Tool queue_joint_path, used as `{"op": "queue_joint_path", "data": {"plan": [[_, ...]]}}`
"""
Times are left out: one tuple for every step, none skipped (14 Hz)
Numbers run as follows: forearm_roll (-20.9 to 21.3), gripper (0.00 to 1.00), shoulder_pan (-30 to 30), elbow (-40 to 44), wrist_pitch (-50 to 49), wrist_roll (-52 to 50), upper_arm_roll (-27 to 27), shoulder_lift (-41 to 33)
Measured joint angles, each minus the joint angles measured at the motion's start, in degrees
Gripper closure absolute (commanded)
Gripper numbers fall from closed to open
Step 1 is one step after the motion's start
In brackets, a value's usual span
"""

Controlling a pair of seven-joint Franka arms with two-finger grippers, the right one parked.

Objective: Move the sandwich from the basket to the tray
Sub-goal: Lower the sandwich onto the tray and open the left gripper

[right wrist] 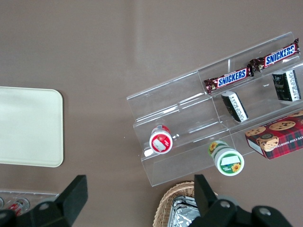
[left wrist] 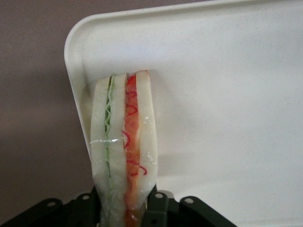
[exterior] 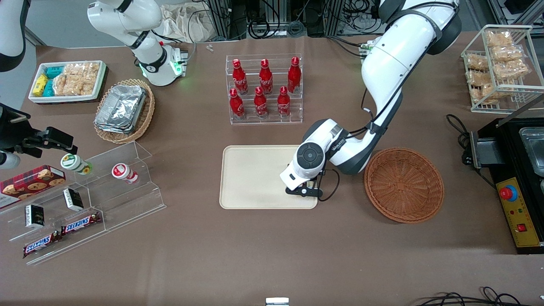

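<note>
The jaws are clamped on the sandwich (left wrist: 124,142), one finger (left wrist: 158,208) pressed to the white bread on each side, as the left wrist view shows. The wedge is wrapped in clear film, with a green layer in one half and a red-orange layer in the other, and it points away from the gripper (left wrist: 125,210) over a rounded corner of the tray (left wrist: 227,94).

In the front view the gripper (exterior: 307,188) hangs low over the tray (exterior: 255,178), at the corner nearest the front camera on the side toward the basket (exterior: 403,185). The sandwich is hidden there by the wrist. The reddish-brown woven basket sits on the brown table (exterior: 272,263) just beside the tray, toward the working arm's end. Farther from the front camera than the tray stands a clear rack of red bottles (exterior: 264,90).
</note>
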Motion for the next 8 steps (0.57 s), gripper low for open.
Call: {"op": "queue_joint_path", "data": {"plan": [[0.0, 0.0, 0.0, 0.0, 0.0, -0.2, 0.0, 0.0], [0.0, 0.0, 0.0, 0.1, 0.0, -0.3, 0.1, 0.0], [0.0, 0.0, 0.1, 0.4, 0.0, -0.4, 0.2, 0.0], [0.0, 0.0, 0.2, 0.9, 0.0, -0.7, 0.4, -0.1], [0.0, 0.0, 0.2, 1.4, -0.1, -1.5, 0.8, -0.5], [0.0, 0.0, 0.2, 1.8, -0.8, -2.4, 1.7, -1.4], [0.0, 0.01, 0.3, 2.2, -2.3, -2.8, 2.8, -2.6], [0.0, 0.01, 0.3, 2.4, -4.8, -2.8, 3.9, -4.3]]}}
